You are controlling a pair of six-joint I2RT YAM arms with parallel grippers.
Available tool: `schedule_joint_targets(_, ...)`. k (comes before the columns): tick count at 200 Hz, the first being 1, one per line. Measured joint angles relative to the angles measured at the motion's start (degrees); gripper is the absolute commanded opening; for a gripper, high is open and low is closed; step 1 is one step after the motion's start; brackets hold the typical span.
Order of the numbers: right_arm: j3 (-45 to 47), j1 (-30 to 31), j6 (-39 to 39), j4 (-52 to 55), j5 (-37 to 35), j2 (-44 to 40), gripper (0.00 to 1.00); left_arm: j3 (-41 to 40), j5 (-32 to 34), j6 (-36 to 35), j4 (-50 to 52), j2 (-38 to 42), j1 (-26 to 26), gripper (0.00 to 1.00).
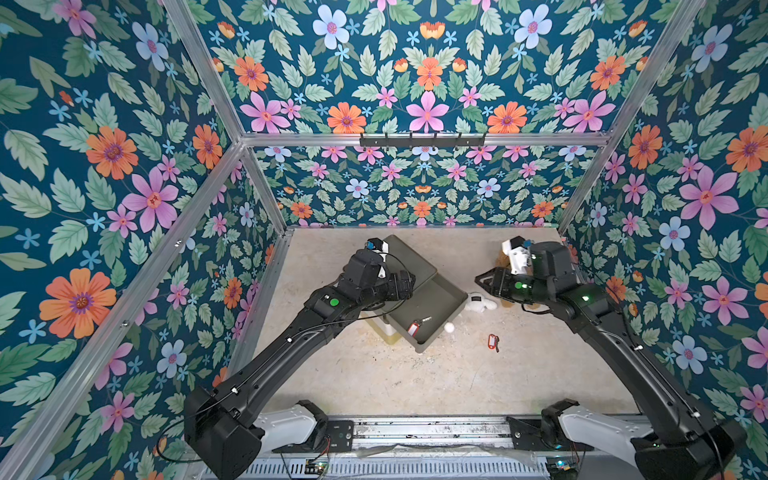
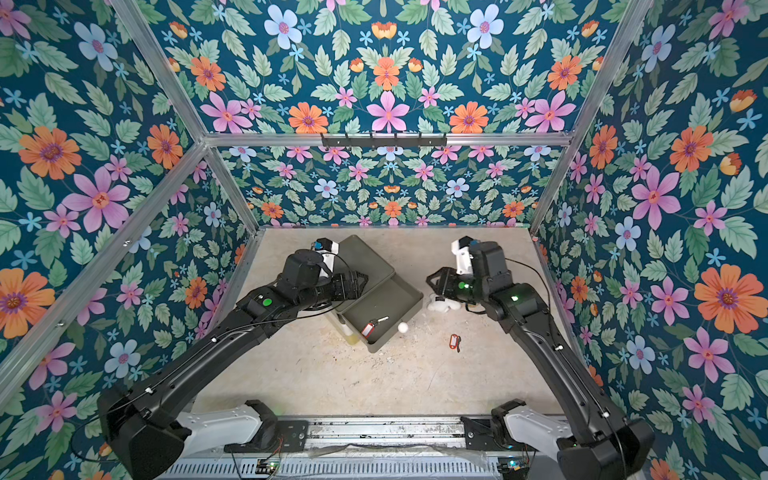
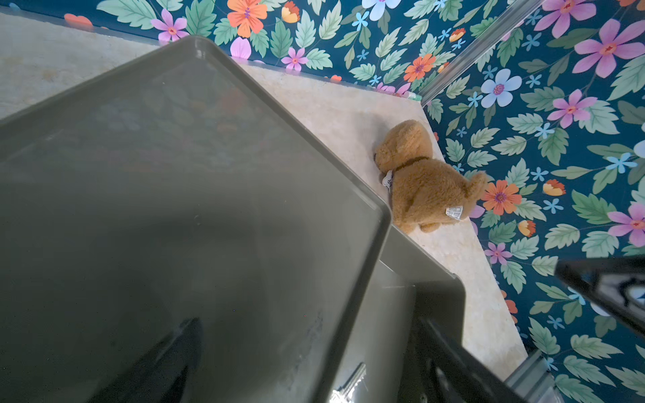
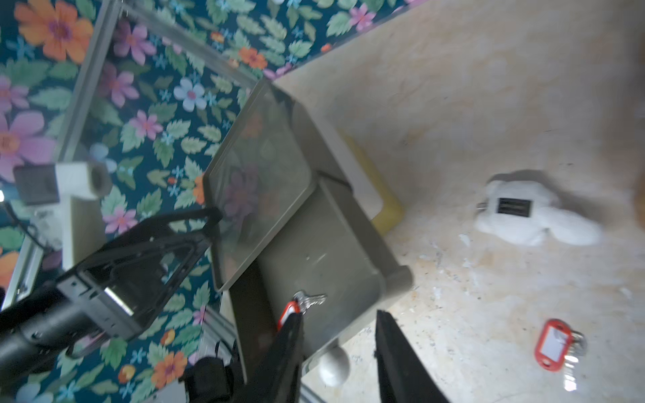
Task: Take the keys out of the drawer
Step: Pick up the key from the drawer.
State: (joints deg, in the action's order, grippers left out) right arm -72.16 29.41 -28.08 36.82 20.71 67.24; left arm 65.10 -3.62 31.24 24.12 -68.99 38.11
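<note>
a: keys?
b: one key (image 1: 417,326) is seen in the drawer (image 1: 440,303); another key (image 1: 493,343) is seen on the counter (image 1: 374,374), to its right.
a: jaws?
b: left jaws and right jaws are parted, nothing held.

Olive-grey plastic drawer unit (image 3: 174,192) filled most of the frame. Its flat top had a raised lip and faintly mirrored the wall's flowers. Past one corner the matching olive-grey drawer (image 3: 429,275) stood pulled out. A silvery metal key (image 3: 349,382) lay on its floor, mostly cut off by the frame edge. The left pincer (image 3: 309,324) hung over the unit, black fingers (image 3: 167,363) spread wide, nothing between them. Brown plush dog (image 3: 425,181) sat on the beige marbled worktop (image 3: 331,104), just beside the unit, near the corner of the floral-papered walls (image 3: 558,157). An aluminium post (image 3: 481,49) ran up that corner.
</note>
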Motion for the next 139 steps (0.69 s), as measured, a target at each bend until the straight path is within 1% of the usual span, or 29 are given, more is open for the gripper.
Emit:
schedule_joint_targets(9, -3.1, 4.0, 0.8, 1.4, -1.1, 2.4, 0.39, -0.3, 0.5, 0.0, 0.3, 0.8, 0.0, 0.99)
schedule_joint_targets(23, -7.5, 8.3, 1.7, 3.5, -2.2, 6.1, 0.39, -0.7, 1.0, 0.0, 0.6, 2.3, -0.1, 1.0)
schedule_joint_targets(46, -12.9, 12.0, 3.7, 7.4, -4.6, 11.4, 0.39, -1.1, 1.4, 0.0, 1.7, 4.0, -0.2, 0.99)
schedule_joint_targets(77, -17.9, 13.1, 6.1, 13.7, -6.3, 16.5, 0.39, -1.1, 2.4, -0.9, 4.2, 5.5, -0.7, 0.99)
schedule_joint_targets(116, -19.2, 13.4, 8.5, 19.9, -7.8, 19.1, 0.4, -5.0, 3.5, -1.2, 4.1, 6.7, -0.8, 0.99)
schedule_joint_targets(139, -20.0, 13.6, 9.3, 21.8, -8.7, 20.3, 0.4, -5.4, 4.1, -1.2, 3.3, 6.8, -0.8, 0.99)
